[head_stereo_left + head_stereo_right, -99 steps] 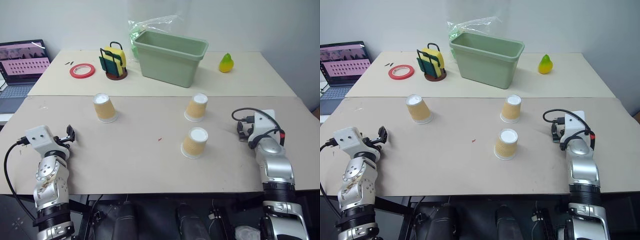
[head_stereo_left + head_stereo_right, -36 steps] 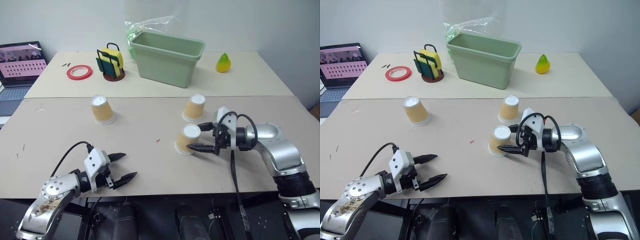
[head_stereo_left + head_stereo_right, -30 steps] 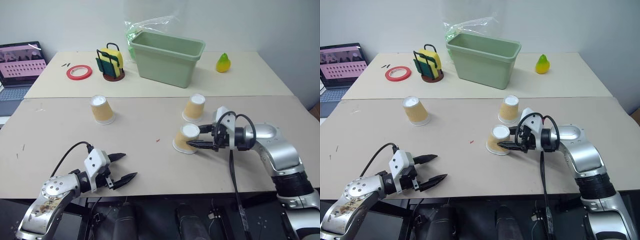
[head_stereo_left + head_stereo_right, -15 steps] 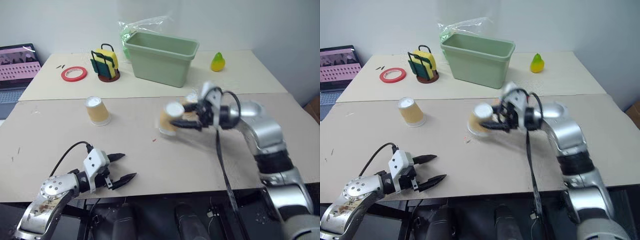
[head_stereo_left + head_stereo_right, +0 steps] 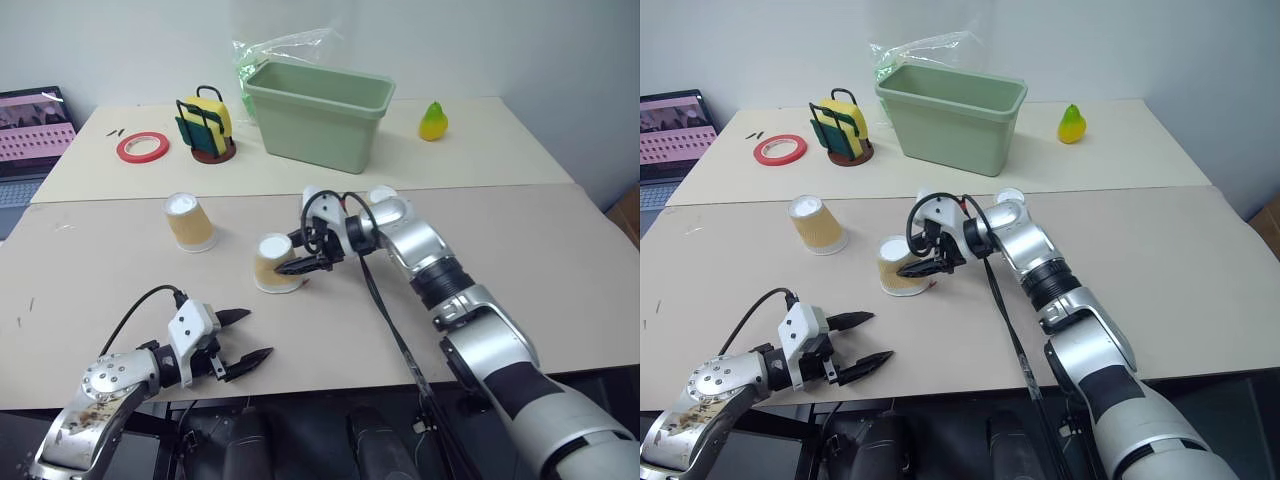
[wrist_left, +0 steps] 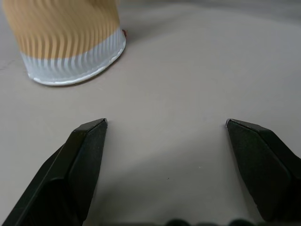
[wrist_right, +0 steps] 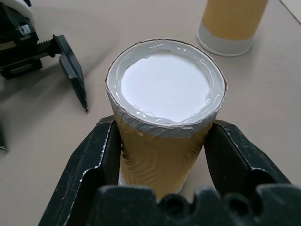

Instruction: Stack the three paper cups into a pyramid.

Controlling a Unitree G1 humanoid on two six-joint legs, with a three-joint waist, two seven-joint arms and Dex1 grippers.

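Beige tabletop [image 5: 120,270] runs across the scene, with a second table behind it carrying a green tub [image 5: 318,112], a yellow pear [image 5: 432,121], a red tape roll [image 5: 142,147] and a sponge rack [image 5: 205,126]; at the far left, a laptop [image 5: 35,130] stands off that table. The right arm reaches across from the right side toward the middle of the near table, forearm sloping slightly down and wrist bent so the right gripper [image 5: 300,255] points to the left; its two black fingers are clamped on the sides of an upside-down held paper cup [image 5: 274,264], whose white base faces up and whose rim is at or just above the table. A second cup [image 5: 189,221] stands upside-down to the left and farther back, apart from the held one. A third cup [image 5: 382,195] peeks out behind the right forearm. The left arm lies low at the near left edge, its left gripper [image 5: 243,336] pointing right with fingers spread apart and holding nothing, short of the held cup.
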